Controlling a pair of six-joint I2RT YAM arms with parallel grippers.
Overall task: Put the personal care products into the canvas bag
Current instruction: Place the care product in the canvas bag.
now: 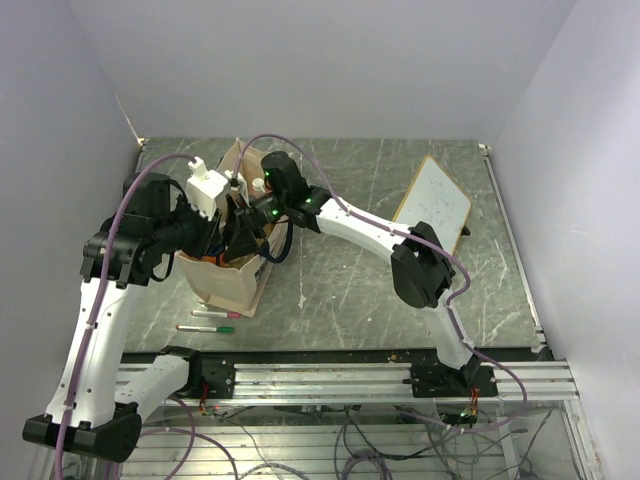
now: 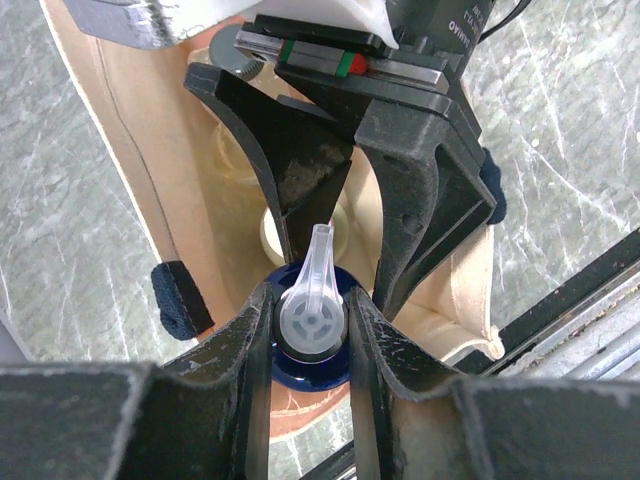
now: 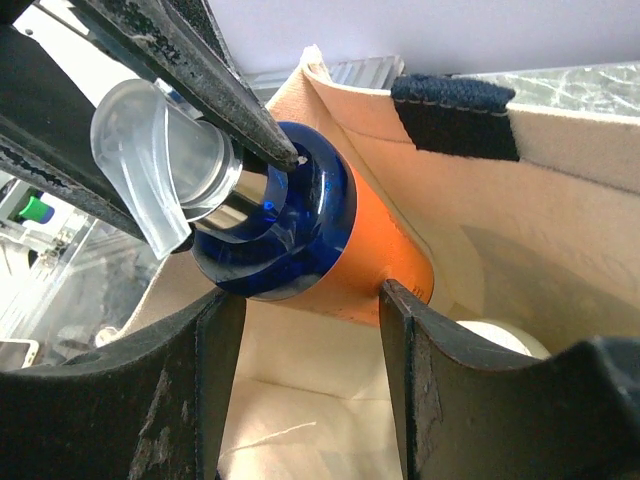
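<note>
The orange bottle [image 3: 370,260] with a blue collar and clear white top [image 2: 312,320] hangs tilted over the open mouth of the beige canvas bag [image 1: 232,285]. My left gripper [image 2: 312,310] is shut on the bottle's clear top. My right gripper [image 3: 305,300] is part shut at the bag's mouth, and one finger [image 3: 400,330] touches the orange body. In the top view both grippers, left [image 1: 218,215] and right [image 1: 246,222], meet above the bag. A cream cap [image 3: 500,342] shows inside the bag. The other bottles are partly hidden.
A red marker [image 1: 215,313] and a green marker [image 1: 205,328] lie in front of the bag. The wood-framed whiteboard [image 1: 435,200] lies at the right. A navy handle [image 3: 455,115] hangs on the bag's rim. The metal rail [image 1: 350,378] runs along the near edge.
</note>
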